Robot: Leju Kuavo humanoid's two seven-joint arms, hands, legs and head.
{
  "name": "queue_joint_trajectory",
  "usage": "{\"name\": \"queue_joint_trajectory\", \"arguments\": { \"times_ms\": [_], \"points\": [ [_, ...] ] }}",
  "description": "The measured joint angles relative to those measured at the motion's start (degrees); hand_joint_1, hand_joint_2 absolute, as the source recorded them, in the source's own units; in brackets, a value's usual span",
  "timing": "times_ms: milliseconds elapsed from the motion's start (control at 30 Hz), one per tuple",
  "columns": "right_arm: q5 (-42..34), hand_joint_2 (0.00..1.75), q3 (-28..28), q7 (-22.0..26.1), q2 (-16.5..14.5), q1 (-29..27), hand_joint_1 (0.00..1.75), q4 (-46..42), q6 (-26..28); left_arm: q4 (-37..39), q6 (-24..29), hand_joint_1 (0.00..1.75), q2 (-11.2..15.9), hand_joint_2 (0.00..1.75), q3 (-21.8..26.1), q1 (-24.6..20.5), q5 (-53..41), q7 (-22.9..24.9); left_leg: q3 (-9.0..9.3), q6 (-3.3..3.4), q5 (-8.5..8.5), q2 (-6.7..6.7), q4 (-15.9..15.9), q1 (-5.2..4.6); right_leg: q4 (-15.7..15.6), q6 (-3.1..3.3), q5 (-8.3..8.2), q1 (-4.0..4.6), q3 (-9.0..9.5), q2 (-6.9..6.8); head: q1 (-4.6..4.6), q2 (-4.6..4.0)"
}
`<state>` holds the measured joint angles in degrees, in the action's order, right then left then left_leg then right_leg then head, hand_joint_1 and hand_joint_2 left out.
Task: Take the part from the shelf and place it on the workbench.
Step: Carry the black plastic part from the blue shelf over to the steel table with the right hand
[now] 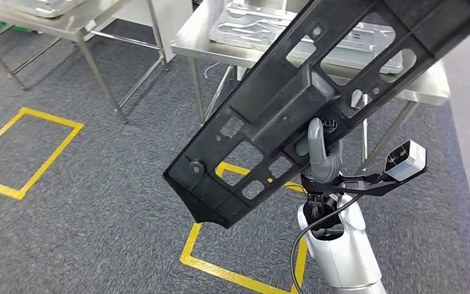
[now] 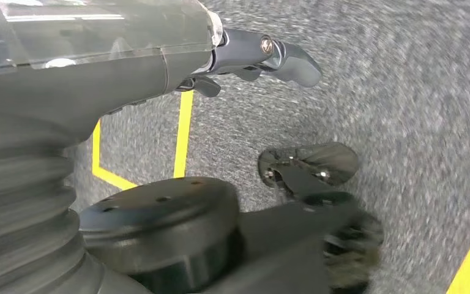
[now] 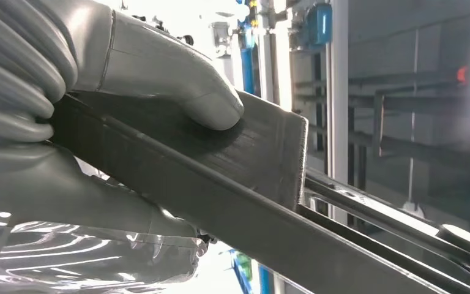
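The right hand (image 1: 323, 156) grips the long black part (image 1: 294, 104) low, most of it slanting beyond; that overhang could twist it loose before the counter (image 1: 202, 38) ahead.

A speckled grey carpet floor (image 1: 98, 202) is seen, marked with yellow tape outlines (image 1: 27, 153) (one square to the left, another lower in the middle). Two stainless steel tables are set on it: one (image 1: 49, 27) at the upper left on thin braced legs, one (image 1: 202, 40) at the upper middle. A grey moulded tray (image 1: 257, 27) is carried on the second.
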<state>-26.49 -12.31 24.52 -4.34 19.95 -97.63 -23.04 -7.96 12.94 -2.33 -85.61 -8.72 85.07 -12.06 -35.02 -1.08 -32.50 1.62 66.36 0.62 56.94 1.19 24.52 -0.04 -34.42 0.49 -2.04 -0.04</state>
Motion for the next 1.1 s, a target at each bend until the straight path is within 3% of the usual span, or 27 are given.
{"name": "queue_joint_trajectory", "arguments": {
  "times_ms": [67, 100, 167, 233, 300, 367, 433, 500, 567, 600, 633, 667, 733, 800, 867, 900, 933, 967, 1033, 1067, 1100],
  "points": [
    [-0.04, 1.75, 0.0, -0.01, -0.01, -0.13, 1.75, 0.18, -0.05, 0.0, 0.0, 0.0, 0.01, 1.75, -0.05, 0.3, 0.01, 0.05, -3.83, -0.1, -2.12, -0.93, 6.82, 0.02, 0.07, 0.23, 0.09, 0.11, 0.06, 1.63, 0.0, 0.0],
    [-0.05, 1.75, 0.0, -0.01, 0.0, -0.2, 1.75, 0.29, -0.06, 0.0, 0.0, 0.0, 0.02, 1.75, -0.06, 0.4, 0.01, 0.08, -4.63, -0.06, -1.54, -1.05, 7.64, 0.02, 0.13, 0.22, 0.13, 0.16, 0.12, 2.54, 0.0, 0.0],
    [-0.05, 1.75, 0.0, -0.01, 0.01, -0.27, 1.75, 0.44, -0.07, 0.0, 0.0, 0.0, 0.02, 1.75, -0.07, 0.41, 0.05, 0.1, -3.07, 0.26, 2.62, -1.85, 2.7, 0.02, 0.32, 0.07, 0.3, 0.18, 0.35, 4.34, 0.0, 0.0],
    [-0.05, 1.75, 0.0, -0.01, -0.01, -0.21, 1.75, 0.51, -0.1, 0.0, 0.01, 0.0, 0.08, 1.75, -0.07, 0.4, 0.15, 0.07, -0.04, 0.78, 6.12, -4.73, -4.74, 0.18, 0.65, -0.28, 0.56, 0.13, 0.35, 5.92, 0.01, 0.0],
    [-0.04, 1.75, 0.0, -0.02, -0.02, -0.13, 1.75, 0.66, -0.16, 0.0, 0.04, 0.0, 0.13, 1.75, -0.07, 0.41, 0.3, 0.02, 1.24, 1.18, 6.64, -6.55, -7.81, 0.16, 0.84, -0.93, 0.58, -0.17, -0.09, 7.24, -0.01, 0.0],
    [-0.03, 1.75, 0.0, -0.04, -0.03, -0.11, 1.75, 0.77, -0.19, 0.0, 0.05, 0.0, 0.1, 1.75, -0.07, 0.31, 0.41, -0.07, 1.5, 1.66, 6.68, -5.51, -8.32, 0.11, 0.8, -1.73, 0.47, -0.46, -0.45, 8.11, -0.01, 0.0],
    [-0.02, 1.75, 0.0, -0.03, -0.02, 0.06, 1.75, 0.81, -0.2, 0.0, 0.06, 0.0, 0.08, 1.75, -0.06, 0.23, 0.46, -0.21, 1.97, 2.33, 6.88, -4.03, -9.01, 0.29, 2.43, -2.28, 1.5, -0.23, -1.27, 5.49, 0.01, 0.0],
    [0.01, 1.75, 0.0, -0.03, -0.03, 0.32, 1.75, 0.91, -0.21, 0.0, 0.07, 0.0, 0.1, 1.75, -0.05, 0.37, 0.49, -0.31, 2.33, 2.75, 6.83, -2.44, -9.35, 0.23, 8.43, -2.69, 4.46, -0.15, -4.32, 1.46, 0.01, 0.0],
    [0.02, 1.75, 0.0, -0.04, -0.02, 0.37, 1.75, 1.18, -0.21, 0.0, 0.07, 0.0, 0.1, 1.75, -0.04, 0.62, 0.56, -0.35, 2.46, 2.86, 6.57, -0.72, -9.33, 0.12, 15.7, -3.12, 6.94, -0.51, -8.33, 0.17, 0.01, 0.0],
    [0.03, 1.75, 0.0, -0.04, -0.02, 0.34, 1.75, 1.36, -0.21, 0.0, 0.07, 0.0, 0.09, 1.75, -0.04, 0.69, 0.61, -0.4, 2.58, 2.84, 6.4, 0.14, -9.32, 0.11, 17.14, -3.3, 6.84, -0.67, -9.28, -0.02, 0.01, 0.0],
    [0.03, 1.75, 0.0, -0.04, -0.01, 0.33, 1.75, 1.53, -0.21, 0.0, 0.07, 0.0, 0.09, 1.75, -0.04, 0.69, 0.65, -0.47, 2.76, 2.76, 6.22, 0.93, -9.31, 0.12, 16.18, -3.41, 5.65, -0.79, -8.94, -0.29, 0.01, 0.0],
    [0.05, 1.75, 0.0, -0.05, -0.02, 0.35, 1.75, 1.64, -0.21, 0.0, 0.06, 0.0, 0.07, 1.75, -0.04, 0.67, 0.71, -0.55, 3.04, 2.64, 6.0, 1.64, -9.31, 0.12, 12.9, -3.41, 3.64, -0.84, -7.32, -0.89, 0.01, 0.0],
    [0.12, 1.75, -0.01, -0.09, -0.03, 0.56, 1.75, 1.78, -0.17, 0.0, 0.05, 0.0, 0.04, 1.75, -0.04, 0.63, 0.87, -0.67, 3.7, 2.19, 5.45, 2.88, -9.27, -0.1, 4.46, -2.99, 0.2, -0.49, -2.93, -3.79, 0.01, 0.0],
    [0.25, 1.75, -0.02, -0.19, -0.06, 0.87, 1.75, 1.88, 0.09, 0.0, 0.04, 0.0, 0.03, 1.75, -0.04, 0.63, 1.06, -0.75, 4.15, 1.57, 4.95, 4.0, -9.24, -0.41, 0.54, -2.27, -0.69, 0.06, -0.98, -5.3, 0.01, 0.0],
    [0.4, 1.75, -0.02, -0.29, -0.09, 1.02, 1.75, 2.02, 0.39, 0.0, 0.04, 0.0, 0.03, 1.75, -0.04, 0.58, 1.17, -0.85, 4.51, 0.93, 4.6, 5.14, -9.33, -0.47, 0.44, -1.63, -0.61, 0.23, -1.07, -3.95, 0.01, 0.0],
    [0.49, 1.75, -0.02, -0.33, -0.12, 1.05, 1.75, 2.07, 0.45, 0.0, 0.05, 0.0, 0.03, 1.75, -0.04, 0.51, 1.21, -0.91, 4.64, 0.59, 4.24, 4.97, -9.09, -0.34, 0.26, -1.34, -0.66, 0.12, -0.94, -3.37, 0.01, 0.0],
    [0.56, 1.75, -0.02, -0.36, -0.19, 1.17, 1.75, 2.12, 0.49, 0.0, 0.05, 0.0, 0.03, 1.75, -0.04, 0.43, 1.23, -0.97, 4.31, 0.31, 3.42, 3.98, -7.95, -0.22, 0.06, -1.0, -0.71, -0.04, -0.77, -2.88, 0.01, 0.0],
    [0.63, 1.75, -0.02, -0.39, -0.32, 1.31, 1.75, 2.16, 0.55, 0.0, 0.06, 0.0, 0.03, 1.75, -0.04, 0.4, 1.25, -1.03, 3.32, 0.07, 2.06, 2.55, -5.61, -0.1, -0.12, -0.69, -0.75, -0.23, -0.58, -2.45, 0.01, 0.0],
    [0.71, 1.75, -0.02, -0.41, -0.6, 1.51, 1.75, 2.32, 0.8, 0.0, 0.07, 0.0, 0.04, 1.75, -0.04, 0.58, 1.32, -1.07, -0.59, -0.19, -1.5, -0.31, 2.15, 0.02, -0.14, -0.28, -0.65, -0.29, -0.44, -1.66, 0.01, 0.0],
    [0.74, 1.75, -0.02, -0.42, -0.71, 1.51, 1.75, 2.4, 1.0, 0.0, 0.07, 0.0, 0.05, 1.75, -0.04, 0.76, 1.35, -1.05, -2.68, -0.27, -2.66, -0.8, 5.81, 0.02, -0.08, -0.18, -0.58, -0.24, -0.43, -1.18, 0.01, 0.0],
    [0.78, 1.75, -0.02, -0.45, -0.76, 1.48, 1.75, 2.48, 1.18, 0.0, 0.07, 0.0, 0.05, 1.75, -0.04, 0.93, 1.4, -1.03, -4.11, -0.3, -2.76, -1.01, 7.85, 0.02, 0.01, -0.13, -0.48, -0.19, -0.4, -0.72, 0.01, 0.0]
  ]
}}
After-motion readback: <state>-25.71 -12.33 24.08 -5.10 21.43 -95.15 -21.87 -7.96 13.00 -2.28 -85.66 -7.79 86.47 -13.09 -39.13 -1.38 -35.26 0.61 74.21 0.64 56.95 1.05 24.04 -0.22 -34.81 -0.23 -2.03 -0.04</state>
